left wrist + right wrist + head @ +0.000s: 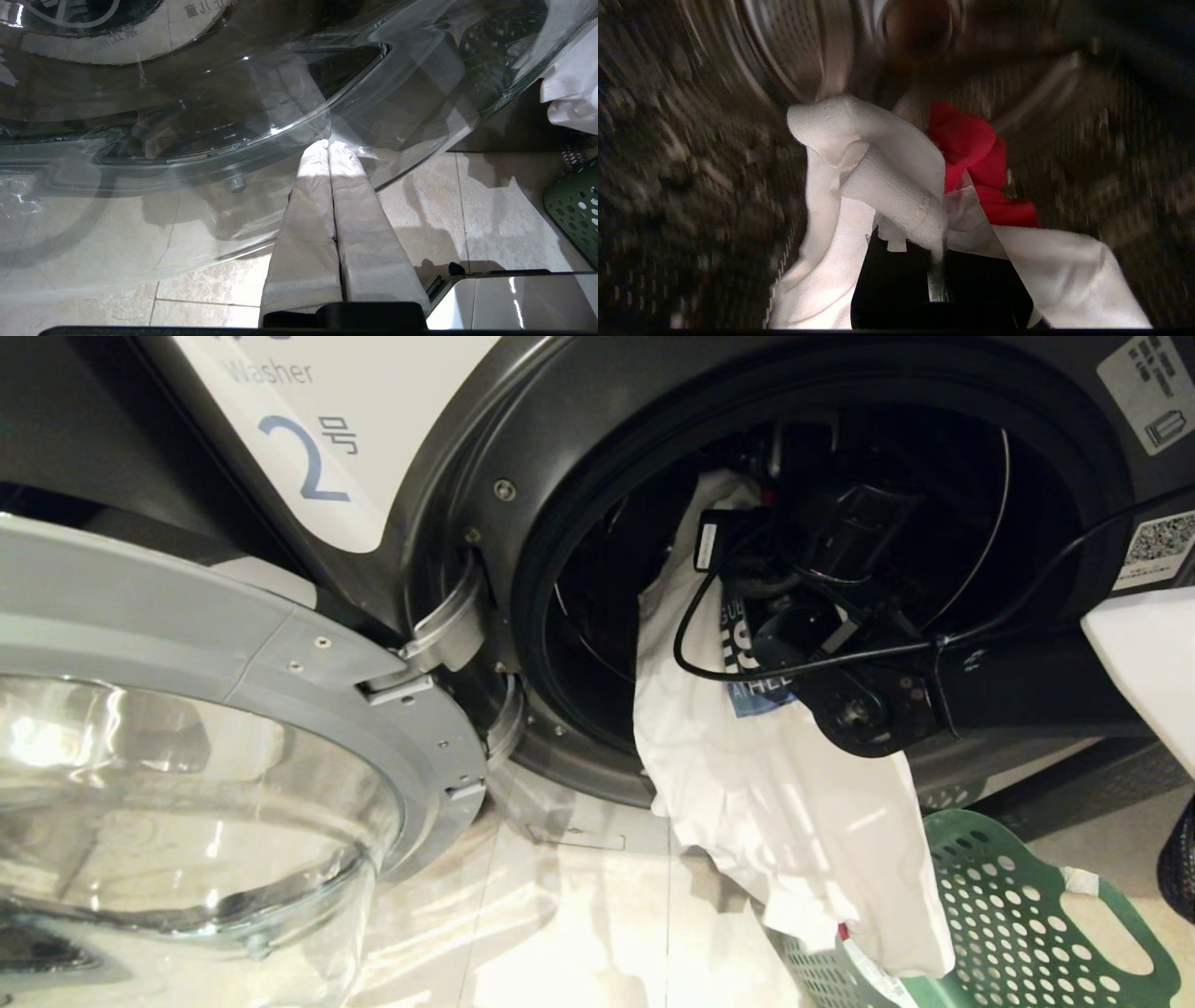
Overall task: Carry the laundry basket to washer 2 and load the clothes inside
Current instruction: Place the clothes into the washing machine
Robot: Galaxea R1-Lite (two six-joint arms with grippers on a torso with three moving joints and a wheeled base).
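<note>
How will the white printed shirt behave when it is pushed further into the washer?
The white printed shirt is probably floppy: it droops from the right hand over the grey washer's door rim. Its tail, likely light, may drag in the green perforated basket.

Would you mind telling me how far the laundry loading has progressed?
Done: the laundry basket stands by washer 2, whose door is open. In hand: the right gripper, inside the drum, is shut on the white shirt along with a red garment. Left: the shirt's tail hangs over the basket. The left gripper is parked, shut.
</note>
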